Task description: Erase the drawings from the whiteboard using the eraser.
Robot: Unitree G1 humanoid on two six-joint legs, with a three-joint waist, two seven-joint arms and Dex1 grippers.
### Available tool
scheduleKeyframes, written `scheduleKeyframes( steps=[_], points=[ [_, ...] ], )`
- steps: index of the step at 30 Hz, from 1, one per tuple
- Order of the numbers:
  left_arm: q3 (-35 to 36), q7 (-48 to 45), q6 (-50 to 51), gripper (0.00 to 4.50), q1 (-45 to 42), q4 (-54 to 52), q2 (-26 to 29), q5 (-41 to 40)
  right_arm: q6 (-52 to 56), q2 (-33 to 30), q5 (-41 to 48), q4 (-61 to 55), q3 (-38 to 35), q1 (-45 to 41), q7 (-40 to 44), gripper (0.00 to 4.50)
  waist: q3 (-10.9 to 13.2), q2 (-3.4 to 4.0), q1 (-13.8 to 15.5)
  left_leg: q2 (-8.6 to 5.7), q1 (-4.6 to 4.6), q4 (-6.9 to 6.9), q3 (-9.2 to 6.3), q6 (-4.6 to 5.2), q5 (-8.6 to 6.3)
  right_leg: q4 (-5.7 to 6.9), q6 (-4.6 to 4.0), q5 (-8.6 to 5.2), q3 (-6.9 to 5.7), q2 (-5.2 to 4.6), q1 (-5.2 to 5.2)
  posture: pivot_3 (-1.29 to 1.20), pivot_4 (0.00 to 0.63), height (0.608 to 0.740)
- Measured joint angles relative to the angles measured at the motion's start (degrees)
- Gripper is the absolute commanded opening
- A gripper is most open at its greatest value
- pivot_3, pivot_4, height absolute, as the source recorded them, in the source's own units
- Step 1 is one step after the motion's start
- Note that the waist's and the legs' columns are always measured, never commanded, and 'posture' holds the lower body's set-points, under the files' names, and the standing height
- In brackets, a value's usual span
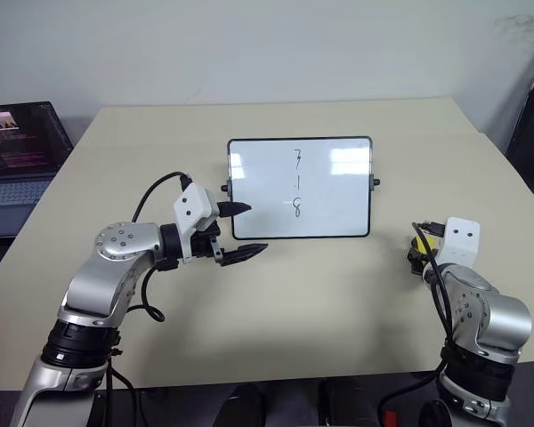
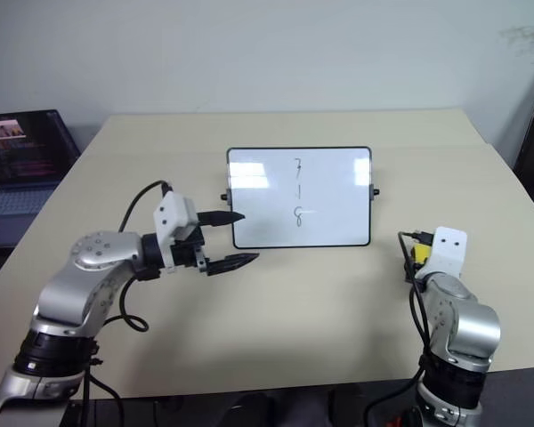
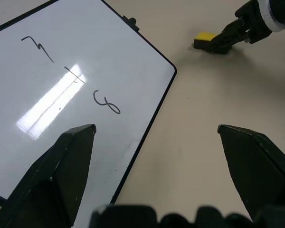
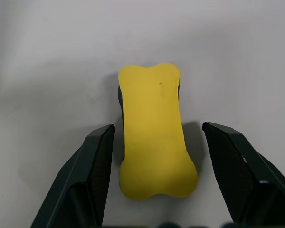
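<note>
The whiteboard (image 1: pixel 338 200) stands propped near the middle of the beige table, black-framed, with the drawings (image 1: pixel 297 182) in a thin dark column down its centre. My left gripper (image 1: pixel 256 229) hovers open just in front of the board's lower left corner, holding nothing; in the left wrist view its fingers (image 3: pixel 71 156) frame the board (image 3: pixel 33 85) and its marks (image 3: pixel 71 76). The yellow eraser (image 4: pixel 154 130) lies flat on the table to the right of the board (image 1: pixel 424 242). My right gripper (image 4: pixel 156 127) is open and straddles it, with a small gap on each side.
An open laptop (image 1: pixel 18 151) sits at the far left, beside the table. The table's front edge (image 1: pixel 276 378) runs close to my arms. Bare tabletop lies between the board and the eraser.
</note>
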Motion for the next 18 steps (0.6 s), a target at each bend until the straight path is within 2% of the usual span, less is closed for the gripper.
scheduleKeyframes(
  steps=[18],
  points=[
    [0.0,0.0,0.0,4.50,-0.1,0.0,0.0,0.1,-0.9,0.0,0.0,0.0,0.0,-0.3,-0.2,3.14,0.0,0.00,0.0,0.00,0.00,0.00,0.00,0.00,0.00,0.00,0.00,0.00,0.00,0.00,0.00,0.00,0.150,0.740]
  ],
)
